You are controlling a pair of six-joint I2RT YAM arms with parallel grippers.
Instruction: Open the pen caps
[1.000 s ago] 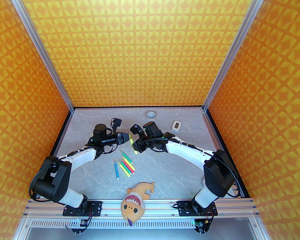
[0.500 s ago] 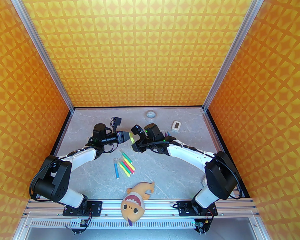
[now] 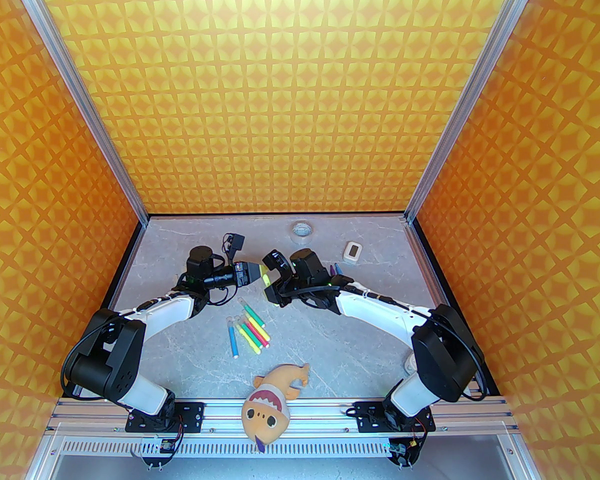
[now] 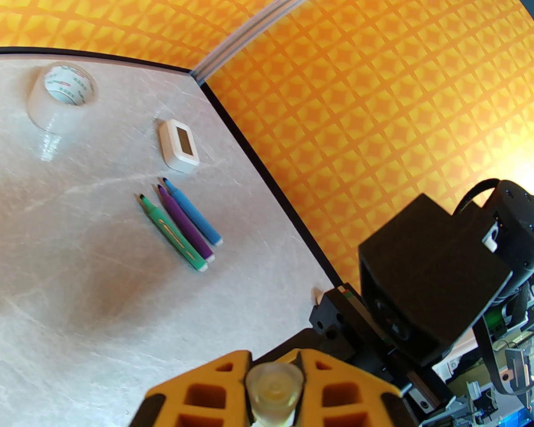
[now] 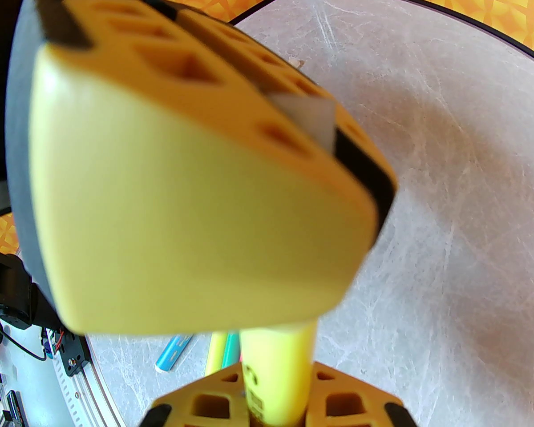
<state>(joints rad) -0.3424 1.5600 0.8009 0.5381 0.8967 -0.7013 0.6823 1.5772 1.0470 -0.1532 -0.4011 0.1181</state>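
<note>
Left fingers [image 4: 213,372] clamped on pen cap [image 4: 273,383], cap between their tips; right fingers [image 5: 213,387] clamped on yellow marker barrel [image 5: 278,358]

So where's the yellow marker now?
Near mid-table in the top view, the yellow marker is held: right gripper on its barrel, left gripper on its cap, just beyond the loose marker row.

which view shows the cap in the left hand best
Left wrist: the whitish cap sits end-on, pinched in the left hand. Right wrist gives a blurred white sliver. From the top, the left and right hand hide it.
</note>
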